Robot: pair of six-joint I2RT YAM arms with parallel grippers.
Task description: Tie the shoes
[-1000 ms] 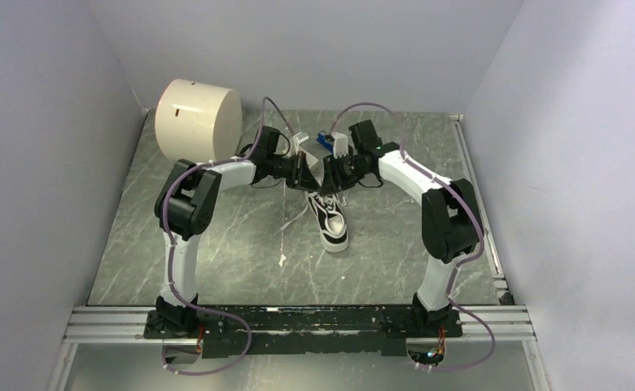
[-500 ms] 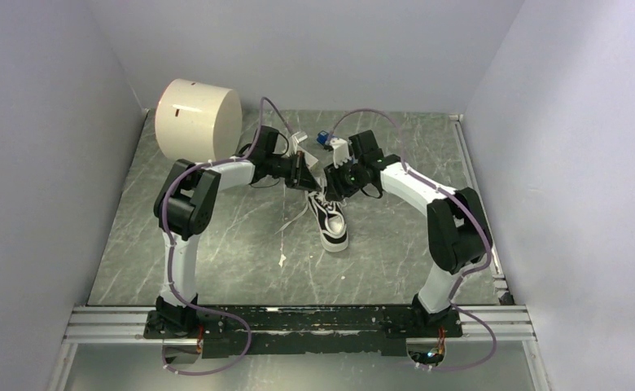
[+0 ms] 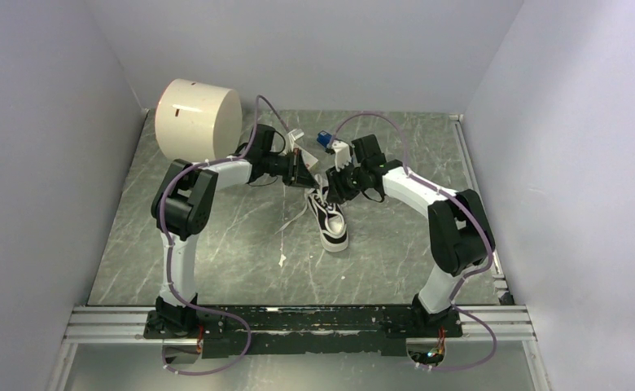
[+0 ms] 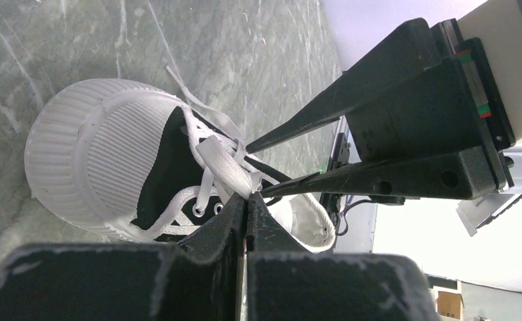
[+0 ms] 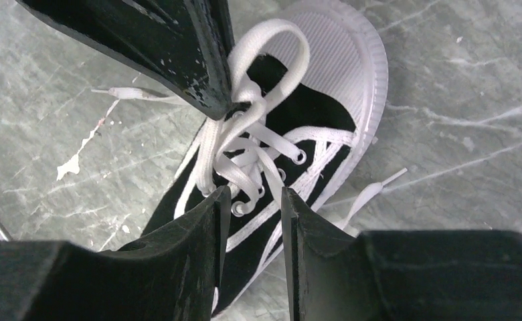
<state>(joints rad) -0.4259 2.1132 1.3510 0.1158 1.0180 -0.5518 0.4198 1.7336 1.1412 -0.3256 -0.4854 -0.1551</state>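
Left gripper (image 4: 246, 208) clamped on lace loop (image 5: 272, 25), upper centre of right wrist view. Right gripper (image 5: 251, 199) narrowly parted, holding nothing, over sneaker (image 5: 302, 110).

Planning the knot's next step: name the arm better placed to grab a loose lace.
Right, probably. The right gripper is open above the sneaker, while the left gripper is shut on the lace loop and busy holding it up.

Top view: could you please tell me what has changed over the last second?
The right arm swung its elbow outward, and the open right pincer eased slightly away from the left pincer, down toward the shoe. No new grasp or release is visible. The left pincer, shut on the lace loop, and the shoe kept their places.
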